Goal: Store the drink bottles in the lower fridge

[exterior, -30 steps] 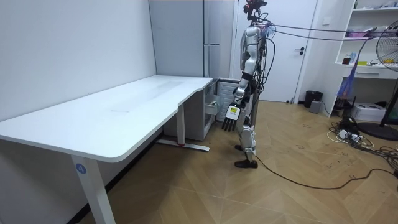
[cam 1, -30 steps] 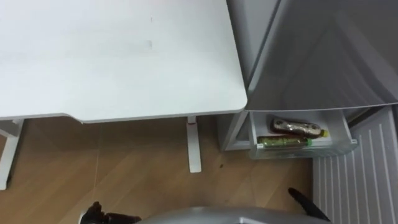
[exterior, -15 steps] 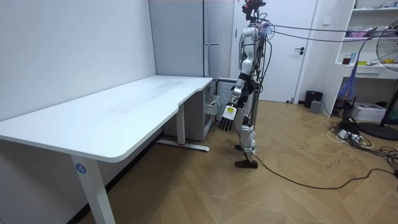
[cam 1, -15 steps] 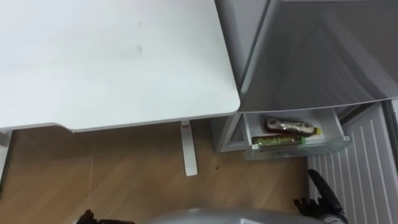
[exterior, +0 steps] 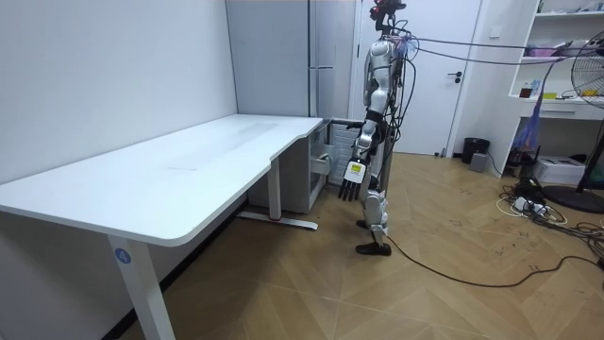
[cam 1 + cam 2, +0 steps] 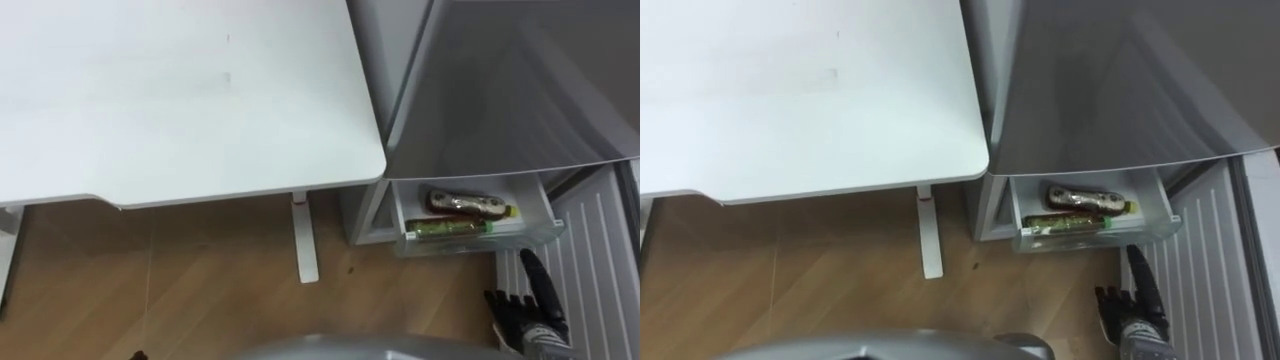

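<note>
Down at five o'clock in the head camera's view, the right hand point(image 6: 535, 315) is hovering with its fingers straight and spread, holding nothing, just below the pulled-out drawer point(image 6: 551, 212) of the fridge point(image 6: 500, 90). Both drinks are lying on their sides in that drawer, at three o'clock of the view: a dark-labelled bottle point(image 6: 468, 203) toward the back and a green bottle point(image 6: 450, 227) close against it at the front. The left hand point(image 5: 350, 181) is hanging relaxed and empty by the robot's hip in the room view, on the side nearer the white table point(image 6: 180, 90). The open fridge door point(image 6: 600, 260) is standing at four o'clock, right beside the right hand. The bottles are looking like light, stiff plastic with smooth round sides, so they are likely to be rolling easily; if one is needing a shift, wrapping the fingers round its middle, across the label, is looking safest. With both in, pushing the drawer's front wall shut is looking like the remaining step
</note>
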You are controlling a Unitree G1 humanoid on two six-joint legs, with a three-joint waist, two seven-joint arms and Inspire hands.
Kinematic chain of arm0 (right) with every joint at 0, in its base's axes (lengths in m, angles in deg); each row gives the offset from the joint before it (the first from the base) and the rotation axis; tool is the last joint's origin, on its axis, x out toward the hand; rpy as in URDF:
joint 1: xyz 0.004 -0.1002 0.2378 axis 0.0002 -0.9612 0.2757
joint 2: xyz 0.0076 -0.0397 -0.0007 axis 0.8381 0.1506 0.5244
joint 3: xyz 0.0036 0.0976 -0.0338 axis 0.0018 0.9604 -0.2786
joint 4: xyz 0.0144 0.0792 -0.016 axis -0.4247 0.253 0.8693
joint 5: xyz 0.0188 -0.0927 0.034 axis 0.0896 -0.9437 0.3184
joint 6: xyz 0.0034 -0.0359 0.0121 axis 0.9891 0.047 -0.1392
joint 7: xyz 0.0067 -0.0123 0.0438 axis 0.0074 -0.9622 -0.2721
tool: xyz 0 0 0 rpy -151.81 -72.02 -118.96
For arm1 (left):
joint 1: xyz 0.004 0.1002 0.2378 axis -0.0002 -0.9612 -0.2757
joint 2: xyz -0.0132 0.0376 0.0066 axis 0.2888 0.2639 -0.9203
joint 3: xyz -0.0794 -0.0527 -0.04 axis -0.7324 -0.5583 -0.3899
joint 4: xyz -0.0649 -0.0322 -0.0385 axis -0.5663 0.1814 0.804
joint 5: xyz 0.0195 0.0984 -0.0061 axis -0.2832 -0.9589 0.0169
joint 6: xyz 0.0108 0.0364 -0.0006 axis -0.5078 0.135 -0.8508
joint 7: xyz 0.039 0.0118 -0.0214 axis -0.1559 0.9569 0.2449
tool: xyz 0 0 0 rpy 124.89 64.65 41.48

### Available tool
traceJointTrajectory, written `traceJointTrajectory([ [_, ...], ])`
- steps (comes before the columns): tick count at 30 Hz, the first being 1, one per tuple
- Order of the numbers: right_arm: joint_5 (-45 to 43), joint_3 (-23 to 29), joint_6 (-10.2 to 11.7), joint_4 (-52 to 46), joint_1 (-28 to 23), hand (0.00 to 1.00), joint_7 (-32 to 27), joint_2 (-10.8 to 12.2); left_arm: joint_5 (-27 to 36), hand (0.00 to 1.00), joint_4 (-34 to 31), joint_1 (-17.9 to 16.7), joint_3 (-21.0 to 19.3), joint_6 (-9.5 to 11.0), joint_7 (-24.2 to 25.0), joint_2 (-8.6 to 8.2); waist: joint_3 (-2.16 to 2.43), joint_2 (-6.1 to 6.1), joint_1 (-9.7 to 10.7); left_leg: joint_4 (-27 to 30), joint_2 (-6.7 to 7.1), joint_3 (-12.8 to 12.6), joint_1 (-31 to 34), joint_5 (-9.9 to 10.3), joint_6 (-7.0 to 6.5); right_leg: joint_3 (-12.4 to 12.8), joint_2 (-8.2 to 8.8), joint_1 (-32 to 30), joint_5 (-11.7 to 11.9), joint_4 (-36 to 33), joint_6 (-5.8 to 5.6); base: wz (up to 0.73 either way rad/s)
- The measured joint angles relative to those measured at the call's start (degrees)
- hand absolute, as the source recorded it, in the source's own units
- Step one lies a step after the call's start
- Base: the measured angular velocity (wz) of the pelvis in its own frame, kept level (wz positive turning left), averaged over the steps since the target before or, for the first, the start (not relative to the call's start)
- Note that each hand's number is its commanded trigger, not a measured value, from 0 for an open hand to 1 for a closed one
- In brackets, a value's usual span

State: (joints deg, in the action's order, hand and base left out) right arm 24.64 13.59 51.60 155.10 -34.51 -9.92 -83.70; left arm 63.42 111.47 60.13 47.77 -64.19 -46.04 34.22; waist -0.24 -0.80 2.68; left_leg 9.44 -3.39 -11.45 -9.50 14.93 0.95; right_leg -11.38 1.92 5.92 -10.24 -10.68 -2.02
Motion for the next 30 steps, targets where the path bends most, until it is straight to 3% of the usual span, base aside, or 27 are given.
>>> traceJointTrajectory([
  [7, 0.56, -0.20, 0.35, -1.77, 0.35, 0.00, 0.19, 0.02, -1.66, 0.00, -0.04, -0.10, 0.12, -0.04, 0.21, 0.73, 0.05, 0.06, -0.14, 1.12, -0.05, 0.84, 2.39, 0.00, 0.00, -0.67, 0.10, -1.49, 0.04, -0.16, 0.06, 0.07],
  [11, 1.37, -1.20, 0.91, -1.84, 2.32, 0.00, 0.66, -0.04, -3.70, 0.00, -1.32, 1.43, 1.15, -0.21, 0.63, 0.90, 0.22, 0.03, -0.73, 4.70, -0.06, 1.34, 7.12, -0.01, -0.02, -1.80, 0.90, -5.44, 0.01, -2.42, 0.19, 0.11],
  [15, 1.70, -2.84, 1.75, -1.88, 7.08, 0.00, 1.20, -0.08, -5.07, 0.00, -1.54, 4.88, 2.87, -0.18, 1.58, 0.98, -0.37, 0.62, -1.52, 11.72, 0.17, 2.92, 14.58, 0.24, -0.42, -3.60, 2.55, -11.70, -0.62, -8.31, 0.93, 0.12],
  [17, 1.30, -2.81, 1.72, -1.21, 9.26, 0.00, 1.93, -0.12, -5.06, 0.00, -1.20, 6.17, 2.93, 0.22, 1.59, 1.05, -0.44, 0.58, -1.61, 15.69, 0.15, 2.91, 18.56, 1.59, -1.24, -4.09, 3.48, -15.48, -2.56, -12.45, 1.22, 0.22],
  [21, 1.55, -2.60, 1.65, 2.94, 16.18, 0.00, 2.61, -1.90, -4.94, 0.00, -0.96, 7.04, 5.23, 0.21, 1.67, 1.63, -1.29, 1.25, -1.62, 27.90, 0.05, 3.11, 30.11, 5.76, -2.12, -4.26, 6.51, -27.23, -7.27, -26.08, 1.89, 0.15],
  [23, 1.57, -2.69, 1.70, 3.50, 17.10, 0.00, 2.60, -3.00, -4.93, 0.00, -0.70, 7.36, 5.74, 0.12, 1.61, 1.96, -1.47, 1.21, -2.99, 32.03, 0.08, 2.90, 34.45, 7.30, -2.63, -3.58, 7.63, -31.95, -9.07, -31.14, 2.04, 0.06],
  [25, 1.62, -2.83, 1.75, 4.86, 18.21, 0.00, 2.45, -4.13, -4.91, 0.00, 0.31, 7.59, 5.87, 0.02, 1.51, 2.13, -1.50, 1.25, -4.49, 35.63, 0.21, 2.85, 38.25, 8.04, -2.83, -2.63, 8.32, -36.06, -10.06, -35.03, 2.11, 0.00],
  [30, 2.47, -3.32, 2.41, 5.19, 20.61, 0.00, 0.94, -7.07, -4.69, 0.00, 0.61, 7.53, 8.25, -0.92, 1.73, 3.35, -1.62, 1.03, -5.23, 44.14, 1.30, 2.97, 49.57, 8.80, -3.41, -1.74, 11.55, -47.62, -12.31, -45.07, 2.74, 0.15],
])
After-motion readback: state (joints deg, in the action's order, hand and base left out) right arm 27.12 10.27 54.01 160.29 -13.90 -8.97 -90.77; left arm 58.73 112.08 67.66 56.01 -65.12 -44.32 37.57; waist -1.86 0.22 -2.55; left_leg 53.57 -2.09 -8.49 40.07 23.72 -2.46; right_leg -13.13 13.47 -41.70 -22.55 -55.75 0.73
